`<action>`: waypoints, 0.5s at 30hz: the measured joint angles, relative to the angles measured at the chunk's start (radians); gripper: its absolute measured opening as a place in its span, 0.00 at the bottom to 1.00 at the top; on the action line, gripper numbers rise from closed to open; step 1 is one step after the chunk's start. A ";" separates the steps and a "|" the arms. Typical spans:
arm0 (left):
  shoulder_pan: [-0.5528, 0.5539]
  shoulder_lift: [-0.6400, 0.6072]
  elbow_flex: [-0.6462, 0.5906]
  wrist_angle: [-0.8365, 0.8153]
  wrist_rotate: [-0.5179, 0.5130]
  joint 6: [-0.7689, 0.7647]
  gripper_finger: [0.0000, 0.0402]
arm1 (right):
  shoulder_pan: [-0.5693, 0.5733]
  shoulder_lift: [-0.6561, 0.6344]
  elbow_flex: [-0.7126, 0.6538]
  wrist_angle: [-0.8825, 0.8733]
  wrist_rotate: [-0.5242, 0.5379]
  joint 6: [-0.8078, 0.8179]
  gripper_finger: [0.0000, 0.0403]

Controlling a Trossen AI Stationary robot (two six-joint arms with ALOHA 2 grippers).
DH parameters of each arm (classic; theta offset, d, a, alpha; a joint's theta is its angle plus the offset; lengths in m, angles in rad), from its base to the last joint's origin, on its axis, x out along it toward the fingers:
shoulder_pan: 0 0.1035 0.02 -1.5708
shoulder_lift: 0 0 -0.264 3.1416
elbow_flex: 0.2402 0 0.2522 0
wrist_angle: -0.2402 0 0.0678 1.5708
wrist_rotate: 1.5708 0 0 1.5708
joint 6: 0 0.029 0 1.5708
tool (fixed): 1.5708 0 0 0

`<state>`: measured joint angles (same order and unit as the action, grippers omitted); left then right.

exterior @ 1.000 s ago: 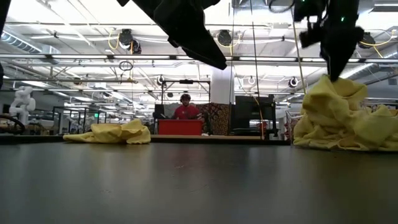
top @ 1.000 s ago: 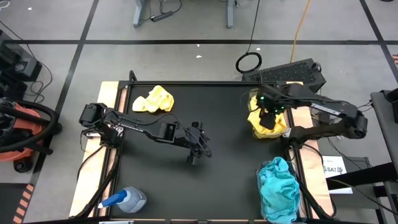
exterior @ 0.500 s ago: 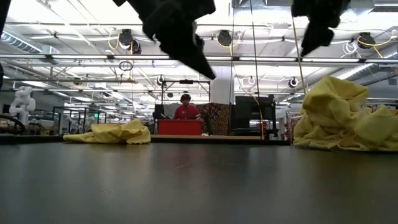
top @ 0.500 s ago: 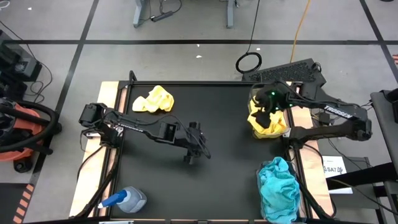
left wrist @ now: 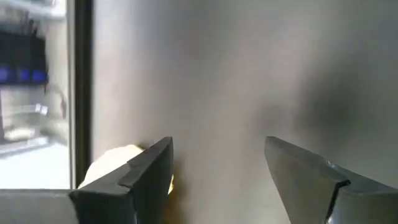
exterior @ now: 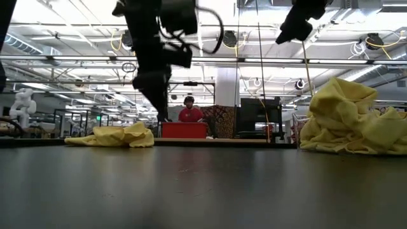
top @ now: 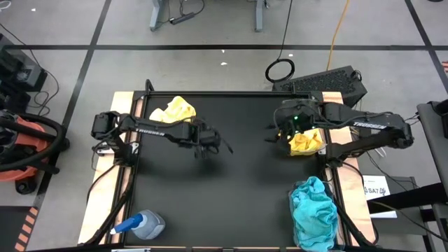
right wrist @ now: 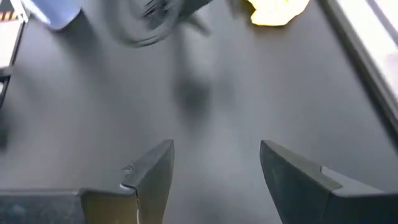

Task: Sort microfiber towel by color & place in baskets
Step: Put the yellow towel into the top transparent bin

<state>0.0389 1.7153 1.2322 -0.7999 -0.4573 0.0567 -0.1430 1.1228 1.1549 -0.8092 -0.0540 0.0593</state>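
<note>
Above the black table (top: 238, 203) | left gripper (top: 210, 145) open, empty, near the loose yellow towel (top: 172, 112), likely its next pick | right gripper (top: 274, 133) open, empty, beside yellow towels in their basket (top: 302, 143) | teal towels (top: 313, 213) heaped in the other, colours kept apart.

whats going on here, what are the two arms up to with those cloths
Two robot arms are sorting towels by colour. One loose yellow towel lies at the table's far left. The left gripper hangs just right of it, open and empty. The right gripper is also open and empty, beside the yellow towel pile on the right. The teal towels are heaped at the near right. A spray bottle stands at the near left.
</note>
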 joint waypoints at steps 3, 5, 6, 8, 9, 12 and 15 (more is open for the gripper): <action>0.074 0.000 -0.031 -0.020 -0.020 -0.023 0.64 | 0.036 0.044 0.000 0.001 0.001 0.000 0.57; 0.123 0.000 -0.055 -0.024 -0.023 -0.026 0.64 | 0.063 0.074 -0.003 0.006 0.002 0.001 0.57; 0.147 0.000 -0.065 -0.024 -0.024 -0.033 0.64 | 0.077 0.088 -0.009 0.016 0.003 0.003 0.57; 0.186 0.000 -0.083 -0.024 -0.023 -0.050 0.64 | 0.101 0.115 -0.024 0.032 0.004 0.004 0.57; 0.203 0.000 -0.089 -0.024 -0.023 -0.052 0.64 | 0.112 0.127 -0.034 0.041 0.004 0.004 0.57; 0.252 0.000 -0.100 -0.010 -0.023 -0.052 0.64 | 0.140 0.163 -0.059 0.063 0.004 0.005 0.57; 0.313 0.000 -0.113 0.001 -0.016 -0.059 0.64 | 0.165 0.196 -0.079 0.085 0.005 0.007 0.57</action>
<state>0.3516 1.7149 1.1192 -0.7987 -0.4734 -0.0018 0.0218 1.3190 1.0755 -0.7241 -0.0494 0.0666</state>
